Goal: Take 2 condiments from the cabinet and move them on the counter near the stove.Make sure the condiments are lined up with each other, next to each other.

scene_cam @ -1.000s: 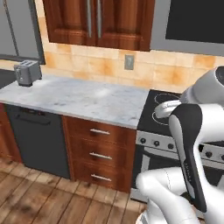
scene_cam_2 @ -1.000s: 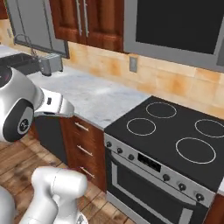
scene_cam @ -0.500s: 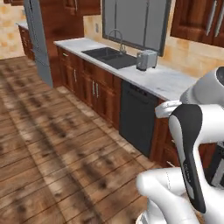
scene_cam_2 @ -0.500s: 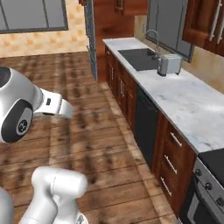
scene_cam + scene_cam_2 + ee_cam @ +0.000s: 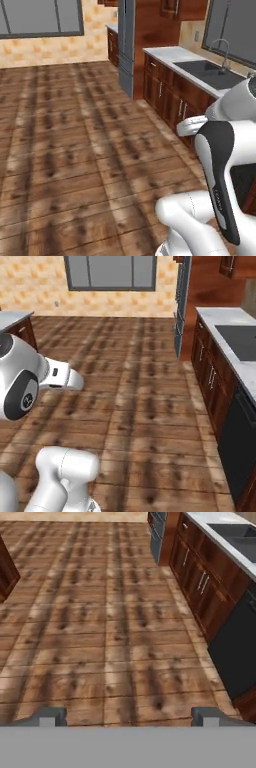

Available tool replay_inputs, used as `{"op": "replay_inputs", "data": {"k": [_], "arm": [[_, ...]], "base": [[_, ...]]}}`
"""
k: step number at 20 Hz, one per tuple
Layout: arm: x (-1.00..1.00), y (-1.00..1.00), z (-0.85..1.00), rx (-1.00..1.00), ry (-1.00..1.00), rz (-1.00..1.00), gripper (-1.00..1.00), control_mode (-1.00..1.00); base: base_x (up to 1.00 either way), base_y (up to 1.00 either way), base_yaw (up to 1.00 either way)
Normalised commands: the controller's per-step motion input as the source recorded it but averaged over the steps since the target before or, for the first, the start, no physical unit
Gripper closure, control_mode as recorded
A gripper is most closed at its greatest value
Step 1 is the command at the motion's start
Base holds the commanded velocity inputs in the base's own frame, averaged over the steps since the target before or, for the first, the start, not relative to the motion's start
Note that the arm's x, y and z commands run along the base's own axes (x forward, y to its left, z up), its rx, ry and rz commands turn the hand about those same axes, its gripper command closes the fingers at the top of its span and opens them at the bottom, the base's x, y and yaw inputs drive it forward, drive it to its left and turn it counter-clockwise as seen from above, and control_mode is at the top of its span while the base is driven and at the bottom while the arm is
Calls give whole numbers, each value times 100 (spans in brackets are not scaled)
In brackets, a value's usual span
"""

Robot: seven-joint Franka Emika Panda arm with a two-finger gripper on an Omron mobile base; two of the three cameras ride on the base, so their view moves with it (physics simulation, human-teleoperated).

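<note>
Your gripper (image 5: 128,716) hangs spread and empty over bare wood floor (image 5: 100,637) (base faces away from any stove); counter (image 5: 227,318) sits upper right.

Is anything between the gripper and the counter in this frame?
Nothing visible blocks it. The open gripper faces bare wooden floor; the counter with its sink runs along the right, above the base cabinets. No condiments or stove here.
</note>
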Motion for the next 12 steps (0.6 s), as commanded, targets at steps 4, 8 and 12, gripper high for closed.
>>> {"op": "replay_inputs", "data": {"k": [4, 8, 12], "arm": [[0, 0, 0, 0, 0, 0, -100, 100], [0, 0, 0, 0, 0, 0, -100, 100], [0, 0, 0, 0, 0, 0, -100, 100]], "base": [[100, 75, 19], [100, 38, 23], [100, 29, 18]]}}
